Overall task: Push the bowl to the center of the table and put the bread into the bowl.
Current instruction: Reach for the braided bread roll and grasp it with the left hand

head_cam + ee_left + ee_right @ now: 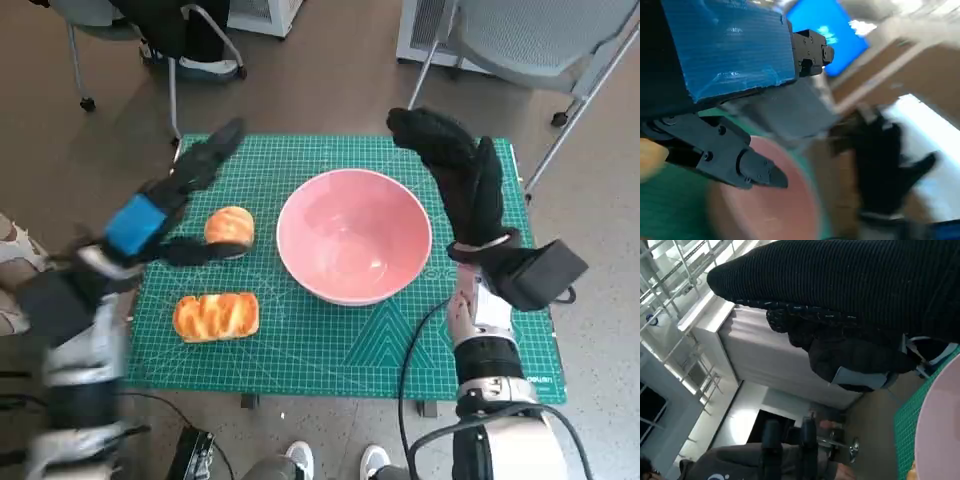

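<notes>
1. Table: green cutting mat covers it and carries every task item.
2. Bowl: pink, rigid, smooth-walled, seemingly near the mat's centre; probably light and apt to slide, so a push low on its outer wall suits it best.
3. Right hand: gloved, raised just beside the bowl's far right rim, fingers extended, holding nothing.
4. Left hand: blue-taped, motion-blurred, fingers spread and empty, hovering over the round bread.
5. Long bread: glazed loaf near the mat's left front; likely soft and light, best taken gently across its width.
6. Round bread: bun left of the bowl; likely compressible, best held gently by its sides.
</notes>
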Robot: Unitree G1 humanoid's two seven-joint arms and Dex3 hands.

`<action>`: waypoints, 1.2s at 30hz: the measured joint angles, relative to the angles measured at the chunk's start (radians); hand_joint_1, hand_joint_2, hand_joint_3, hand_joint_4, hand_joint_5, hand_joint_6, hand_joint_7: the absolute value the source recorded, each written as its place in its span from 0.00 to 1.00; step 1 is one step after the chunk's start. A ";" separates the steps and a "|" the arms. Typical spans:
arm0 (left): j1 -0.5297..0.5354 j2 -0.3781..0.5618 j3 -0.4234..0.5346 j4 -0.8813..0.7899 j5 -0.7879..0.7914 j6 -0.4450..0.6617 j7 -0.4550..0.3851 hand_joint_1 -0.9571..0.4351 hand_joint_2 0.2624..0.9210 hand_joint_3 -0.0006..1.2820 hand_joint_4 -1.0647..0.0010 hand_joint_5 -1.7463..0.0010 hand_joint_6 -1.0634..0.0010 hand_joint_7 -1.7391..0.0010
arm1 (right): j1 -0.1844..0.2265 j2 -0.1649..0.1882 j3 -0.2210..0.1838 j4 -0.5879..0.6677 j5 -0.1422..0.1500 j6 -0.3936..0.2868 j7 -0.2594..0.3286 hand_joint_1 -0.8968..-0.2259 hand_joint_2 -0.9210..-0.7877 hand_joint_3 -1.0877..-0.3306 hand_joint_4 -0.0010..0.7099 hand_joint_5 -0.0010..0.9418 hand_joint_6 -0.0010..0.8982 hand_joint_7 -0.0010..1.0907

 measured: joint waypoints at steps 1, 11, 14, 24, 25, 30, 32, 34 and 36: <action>0.018 0.014 0.004 -0.034 0.013 0.026 0.001 0.46 0.61 0.00 1.00 1.00 0.97 0.99 | 0.000 0.000 0.000 -0.001 0.000 0.000 0.000 0.33 0.00 0.38 0.25 0.00 0.27 0.09; 0.169 0.099 0.055 -0.313 0.042 0.140 0.007 0.45 0.62 0.00 1.00 1.00 0.87 0.96 | 0.002 0.007 0.008 -0.001 0.000 0.001 0.000 0.34 0.00 0.38 0.25 0.00 0.27 0.10; 0.185 0.117 0.059 -0.349 0.045 0.176 0.008 0.45 0.62 0.00 1.00 1.00 0.85 0.95 | 0.002 0.013 0.012 -0.001 0.000 0.002 0.000 0.34 0.00 0.38 0.25 0.00 0.27 0.10; 0.259 0.164 -0.005 -0.519 0.219 0.413 0.041 0.51 0.62 0.00 0.90 0.99 0.74 0.96 | 0.006 0.015 0.013 0.001 0.001 0.004 0.001 0.33 0.00 0.38 0.25 0.00 0.26 0.11; 0.265 0.170 -0.025 -0.541 0.249 0.449 0.041 0.51 0.62 0.00 0.89 0.99 0.73 0.97 | 0.007 0.015 0.013 0.002 0.001 0.004 0.001 0.33 0.00 0.38 0.25 0.00 0.26 0.11; 0.270 0.177 -0.130 -0.581 0.376 0.543 0.048 0.50 0.62 0.00 0.84 0.99 0.71 0.98 | 0.007 0.014 0.012 0.007 0.001 0.006 0.002 0.33 0.00 0.38 0.25 0.00 0.26 0.11; 0.270 0.177 -0.181 -0.576 0.426 0.557 0.051 0.50 0.62 0.00 0.83 0.99 0.70 0.98 | 0.007 0.014 0.012 0.010 0.001 0.008 0.002 0.33 0.00 0.38 0.25 0.00 0.26 0.11; 0.268 0.176 -0.221 -0.562 0.464 0.559 0.055 0.50 0.62 0.00 0.81 0.98 0.69 0.98 | 0.008 0.014 0.012 0.012 0.001 0.009 0.003 0.33 0.00 0.38 0.25 0.00 0.26 0.11; 0.261 0.176 -0.257 -0.540 0.502 0.558 0.060 0.49 0.62 0.00 0.80 0.99 0.68 0.98 | 0.008 0.014 0.012 0.014 0.001 0.010 0.003 0.33 0.00 0.38 0.25 0.00 0.26 0.12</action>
